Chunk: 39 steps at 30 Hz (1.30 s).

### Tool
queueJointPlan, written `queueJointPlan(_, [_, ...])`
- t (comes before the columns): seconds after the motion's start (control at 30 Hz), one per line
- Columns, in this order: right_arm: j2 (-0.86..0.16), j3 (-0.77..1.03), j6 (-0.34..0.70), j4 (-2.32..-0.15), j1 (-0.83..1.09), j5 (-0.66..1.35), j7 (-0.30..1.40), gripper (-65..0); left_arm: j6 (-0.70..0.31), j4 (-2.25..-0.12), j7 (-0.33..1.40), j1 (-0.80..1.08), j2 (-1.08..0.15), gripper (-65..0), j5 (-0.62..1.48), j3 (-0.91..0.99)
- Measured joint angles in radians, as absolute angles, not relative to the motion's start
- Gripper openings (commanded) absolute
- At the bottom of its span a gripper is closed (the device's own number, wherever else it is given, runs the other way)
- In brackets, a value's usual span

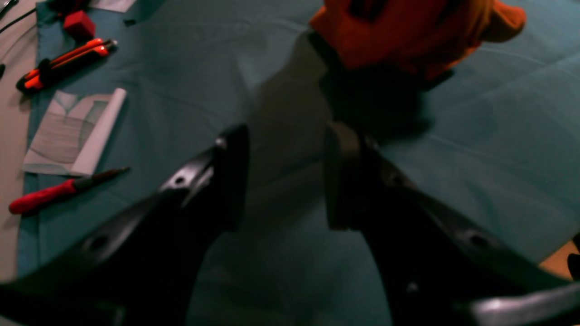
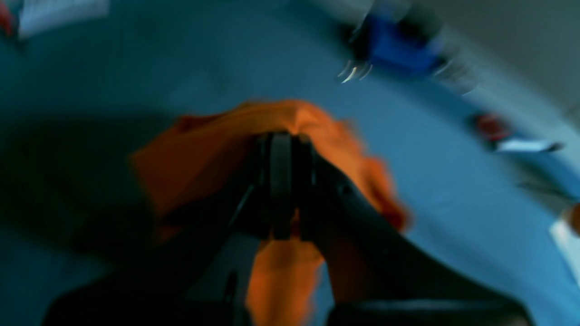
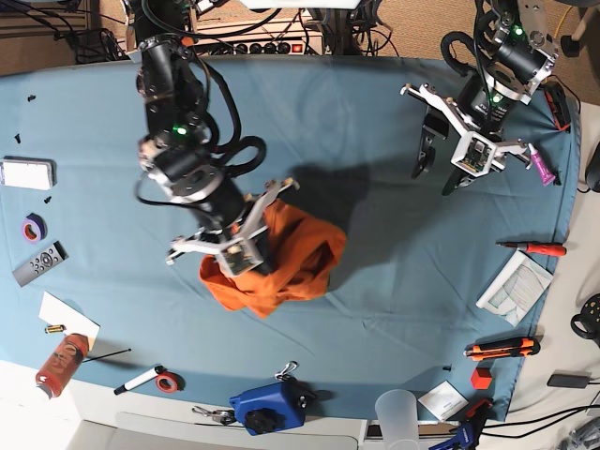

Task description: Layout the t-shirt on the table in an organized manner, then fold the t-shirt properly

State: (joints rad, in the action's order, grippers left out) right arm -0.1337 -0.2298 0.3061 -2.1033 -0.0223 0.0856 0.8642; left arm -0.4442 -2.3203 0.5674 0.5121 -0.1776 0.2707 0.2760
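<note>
The orange t-shirt (image 3: 286,258) hangs bunched in the air left of the middle of the blue-draped table (image 3: 375,234). In the right wrist view my right gripper (image 2: 281,138) is shut on a fold of the t-shirt (image 2: 199,158), and fabric hangs below the jaws. In the base view the right gripper (image 3: 261,244) is at the top of the hanging t-shirt. My left gripper (image 1: 285,181) is open and empty above bare cloth, with the t-shirt (image 1: 408,31) beyond its tips. In the base view the left gripper (image 3: 437,171) hovers at the far right.
Along the right edge lie a red screwdriver (image 3: 534,248), a folded paper (image 3: 514,288) and an orange utility knife (image 3: 502,349). A blue object (image 3: 267,408) and a clear cup (image 3: 396,412) stand at the front edge. A remote (image 3: 39,264), tape roll (image 3: 35,226) and bottle (image 3: 58,366) lie left.
</note>
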Motion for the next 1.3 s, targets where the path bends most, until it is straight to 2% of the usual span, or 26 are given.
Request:
queueJointPlan(0.27, [-0.125,0.212,0.302,-2.056,-0.035,0.117,0.845,-65.0,-0.444,-2.32,0.567,0.512,-0.178,-37.3,0.295,0.276])
queueJointPlan(0.37, [-0.152,0.378,0.307,-1.97,-0.045,0.192,0.841,-65.0,-0.445,-2.32,0.567,0.512,-0.178,-37.3,0.327,0.266])
queueJointPlan(0.5, [-0.18,0.503,0.369,-1.819,-0.044,0.267,0.865,-65.0,-0.443,-2.31,0.567,0.503,-0.18,-37.3,0.314,0.163])
queueJointPlan(0.67, [-0.178,0.572,0.376,-1.711,-0.044,0.29,0.867,-65.0,-0.444,-2.182,0.555,0.423,-0.18,-37.3,0.22,-0.029])
queueJointPlan(0.83, [-0.178,0.575,0.403,-1.703,-0.045,0.29,0.873,-65.0,-0.434,-2.064,0.53,0.318,-0.163,-37.2,0.191,-0.159])
queueJointPlan(0.9, [-0.177,0.575,0.405,-1.702,-0.044,0.29,0.875,-65.0,-0.43,-2.004,0.528,0.283,-0.141,-35.3,0.172,-0.2])
queueJointPlan(0.97, [-0.178,0.575,0.405,-1.702,-0.044,0.289,0.875,-65.0,-0.379,-1.932,0.544,0.253,-0.121,-31.8,0.171,-0.231])
queueJointPlan(1.03, [-0.178,0.575,0.404,-1.702,-0.044,0.286,0.875,-65.0,-0.282,-1.872,0.552,0.229,-0.104,-29.3,0.194,-0.247])
queueJointPlan(1.17, [-0.178,0.575,0.405,-1.702,-0.044,0.286,0.883,-65.0,-0.211,-1.833,0.637,0.184,-0.083,-28.9,0.307,-0.245])
queueJointPlan(1.3, [-0.178,0.575,0.405,-1.702,-0.044,0.286,0.887,-65.0,-0.131,-1.806,0.636,0.178,-0.06,-28.9,0.368,-0.248])
